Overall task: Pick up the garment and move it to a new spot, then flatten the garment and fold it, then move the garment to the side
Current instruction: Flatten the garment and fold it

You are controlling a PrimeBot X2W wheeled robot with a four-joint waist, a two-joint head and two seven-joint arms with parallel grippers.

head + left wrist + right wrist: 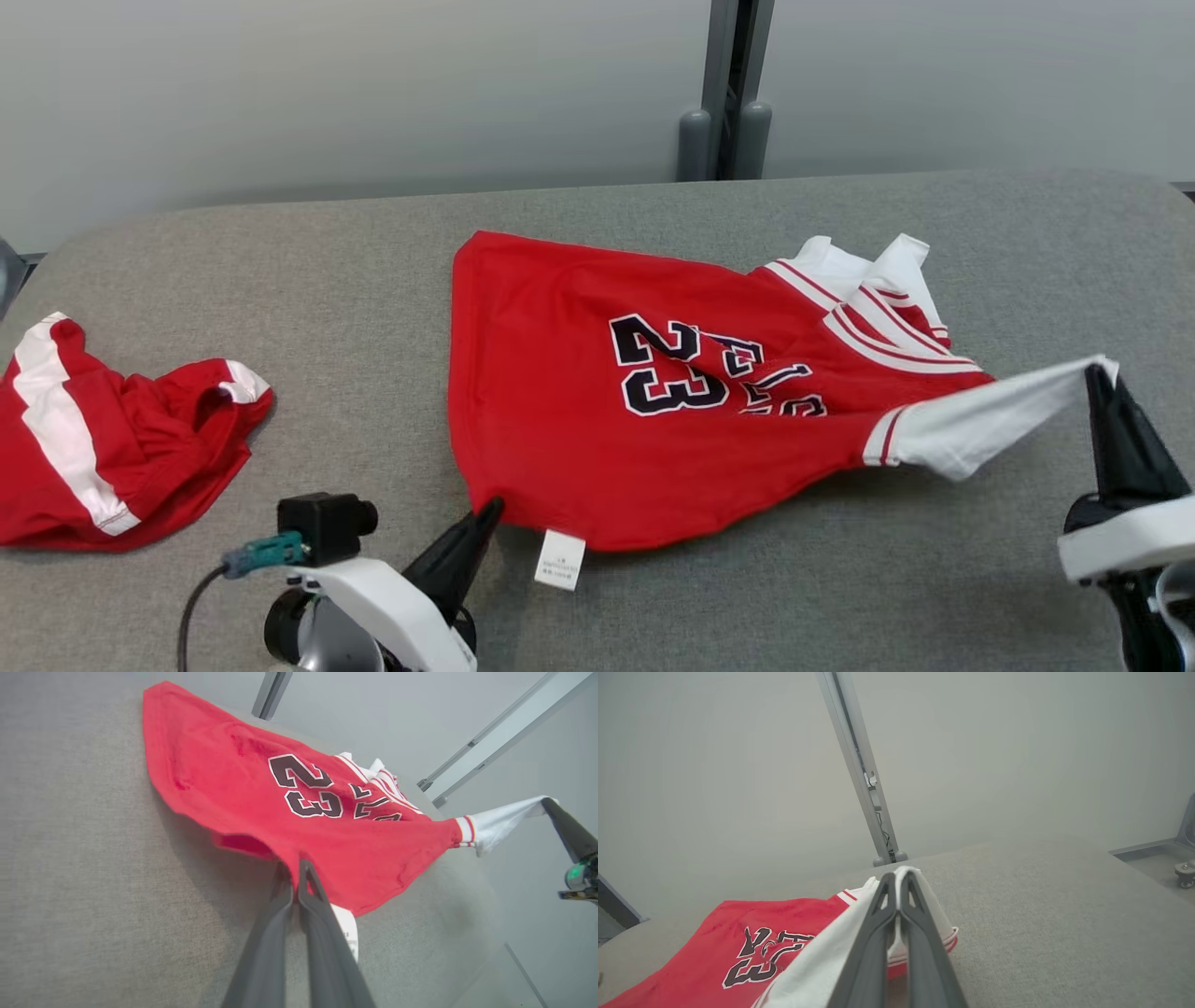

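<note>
Currently pinching the red number-23 jersey (579, 392) at two places: left gripper (491, 511) with jaws clenched on the hem at lower centre of the head view, just beside the white label (560, 560); right gripper (1094, 375) with jaws clamped on the tip of the white sleeve (990, 411), holding it raised and stretched toward the right edge. Probably working on the pick-up-and-move step, or pulling flat; hard telling which. Calling next for raising both grips together, keeping tension even. Lying mostly spread on the grey table (747, 597), centre frame, collar end rumpled, print skewed. Leaving the red shorts (93, 448) at far left untouched.
</note>
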